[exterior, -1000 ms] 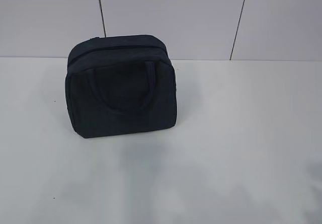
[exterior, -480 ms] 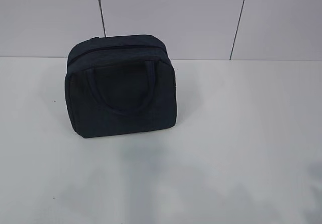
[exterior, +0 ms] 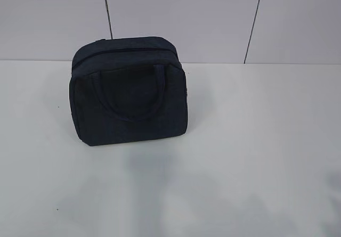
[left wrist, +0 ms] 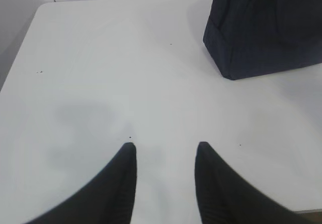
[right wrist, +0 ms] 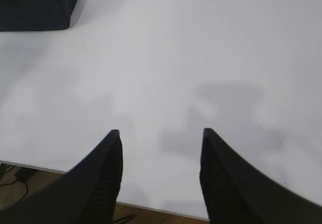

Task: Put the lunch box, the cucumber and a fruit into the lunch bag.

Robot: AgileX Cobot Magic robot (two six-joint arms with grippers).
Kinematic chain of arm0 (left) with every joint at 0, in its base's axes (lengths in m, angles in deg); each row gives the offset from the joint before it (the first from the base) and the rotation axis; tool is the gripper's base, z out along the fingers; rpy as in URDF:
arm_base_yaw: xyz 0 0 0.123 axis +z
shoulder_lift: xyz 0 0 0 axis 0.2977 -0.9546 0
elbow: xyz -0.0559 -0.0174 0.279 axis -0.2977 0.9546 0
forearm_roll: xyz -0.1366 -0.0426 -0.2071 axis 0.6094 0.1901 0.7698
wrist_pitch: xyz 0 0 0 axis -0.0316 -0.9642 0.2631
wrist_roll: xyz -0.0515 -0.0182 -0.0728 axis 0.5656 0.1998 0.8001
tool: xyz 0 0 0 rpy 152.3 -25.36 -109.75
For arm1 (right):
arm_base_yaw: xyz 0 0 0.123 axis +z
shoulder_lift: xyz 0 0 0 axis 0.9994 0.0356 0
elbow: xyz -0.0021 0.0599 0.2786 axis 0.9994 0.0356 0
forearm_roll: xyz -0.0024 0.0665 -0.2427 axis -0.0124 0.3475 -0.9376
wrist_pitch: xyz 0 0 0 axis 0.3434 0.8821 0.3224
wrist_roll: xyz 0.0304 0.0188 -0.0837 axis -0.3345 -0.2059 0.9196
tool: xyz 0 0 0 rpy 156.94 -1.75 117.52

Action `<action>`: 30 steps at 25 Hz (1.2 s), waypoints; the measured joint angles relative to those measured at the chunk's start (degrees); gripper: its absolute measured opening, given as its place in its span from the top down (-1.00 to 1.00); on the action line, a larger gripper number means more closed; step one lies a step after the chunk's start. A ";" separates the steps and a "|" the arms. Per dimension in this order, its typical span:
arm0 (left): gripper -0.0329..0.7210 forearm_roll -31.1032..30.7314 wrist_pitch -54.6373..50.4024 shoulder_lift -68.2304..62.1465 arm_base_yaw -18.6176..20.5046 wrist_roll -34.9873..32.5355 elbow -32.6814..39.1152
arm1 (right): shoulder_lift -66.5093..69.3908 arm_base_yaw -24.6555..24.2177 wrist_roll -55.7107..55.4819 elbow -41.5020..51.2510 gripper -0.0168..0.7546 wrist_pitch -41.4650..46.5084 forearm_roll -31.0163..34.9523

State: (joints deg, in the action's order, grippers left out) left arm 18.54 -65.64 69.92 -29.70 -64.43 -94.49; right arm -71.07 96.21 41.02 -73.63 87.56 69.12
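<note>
I see the lunch bag (exterior: pixel 128 90) upright at the far left of the bench (exterior: pixel 256 141), zipper seemingly closed (no food visible). Left end effector (left wrist: pixel 165 153) and right end effector (right wrist: pixel 160 138) hang spread, empty — grabbing a handle could tip it.

one lunch bag (exterior: pixel 128 96), two tools, one table (exterior: pixel 256 141)

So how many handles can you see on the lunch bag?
1. A loop handle lies against the front face of the lunch bag, on the table. Another may be hidden behind the bag.
</note>
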 joint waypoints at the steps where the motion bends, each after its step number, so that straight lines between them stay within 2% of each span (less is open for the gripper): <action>1: 0.20 -0.08 0.00 0.00 0.53 0.00 0.00 | 0.00 0.00 0.00 0.00 -0.09 0.00 0.00; 5: 0.20 -0.13 0.00 0.00 5.50 0.00 0.00 | 0.00 0.00 0.00 0.00 -0.09 0.00 0.00; 9: 0.21 -0.13 0.00 0.00 12.37 0.00 0.00 | 0.00 0.00 0.00 0.00 -0.09 0.00 0.00; 11: 0.21 -0.13 0.00 0.00 14.34 0.00 0.03 | 0.00 0.00 0.00 0.00 -0.09 0.00 0.00; 30: 0.21 -0.13 0.00 0.00 14.81 0.00 0.12 | 0.00 0.11 0.00 0.11 -0.09 0.00 0.17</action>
State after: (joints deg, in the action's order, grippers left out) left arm 18.42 -65.64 69.92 -14.88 -64.43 -94.37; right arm -71.07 96.33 41.02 -73.52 87.56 69.29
